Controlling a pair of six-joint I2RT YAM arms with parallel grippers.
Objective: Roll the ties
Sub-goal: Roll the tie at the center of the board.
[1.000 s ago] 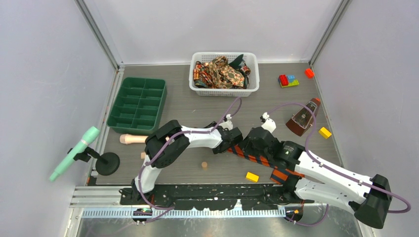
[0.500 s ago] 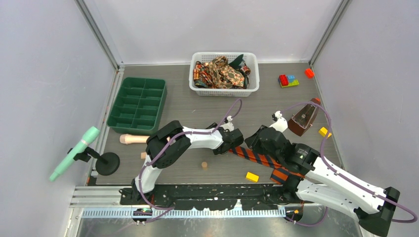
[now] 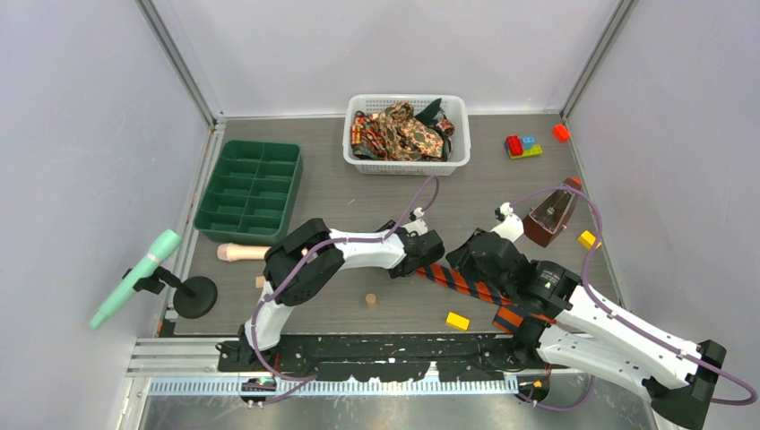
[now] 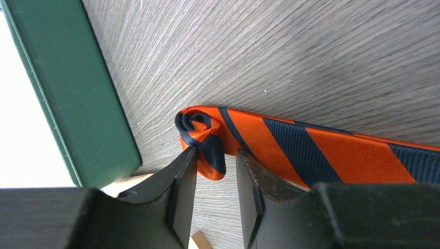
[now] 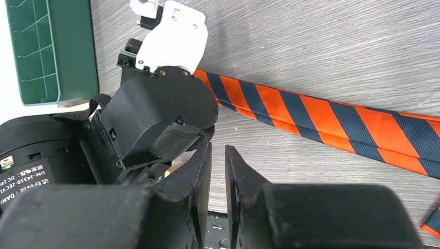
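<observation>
The orange-and-dark striped tie (image 3: 457, 279) lies flat on the table, running from centre toward the near right. Its narrow end is curled into a small roll (image 4: 200, 127). My left gripper (image 3: 421, 260) (image 4: 217, 154) is closing on that rolled end, with a lobe of fabric between its fingertips. My right gripper (image 3: 466, 262) (image 5: 218, 148) hovers just right of it over the tie (image 5: 311, 111), fingers slightly open with nothing between them. More ties (image 3: 403, 130), paisley and dark green, are piled in the white basket (image 3: 408, 163) at the back.
A green compartment tray (image 3: 251, 188) sits at the left, near the roll (image 4: 67, 93). A brown metronome-like object (image 3: 548, 218), yellow blocks (image 3: 458, 320) (image 3: 589, 240), coloured bricks (image 3: 524, 145), a small cork (image 3: 369, 300), a wooden peg (image 3: 242, 253) and a mint tool on a stand (image 3: 134, 278) lie around.
My right arm swung to the right and its gripper shifted right along the tie. The left gripper edged slightly right with the tie's end.
</observation>
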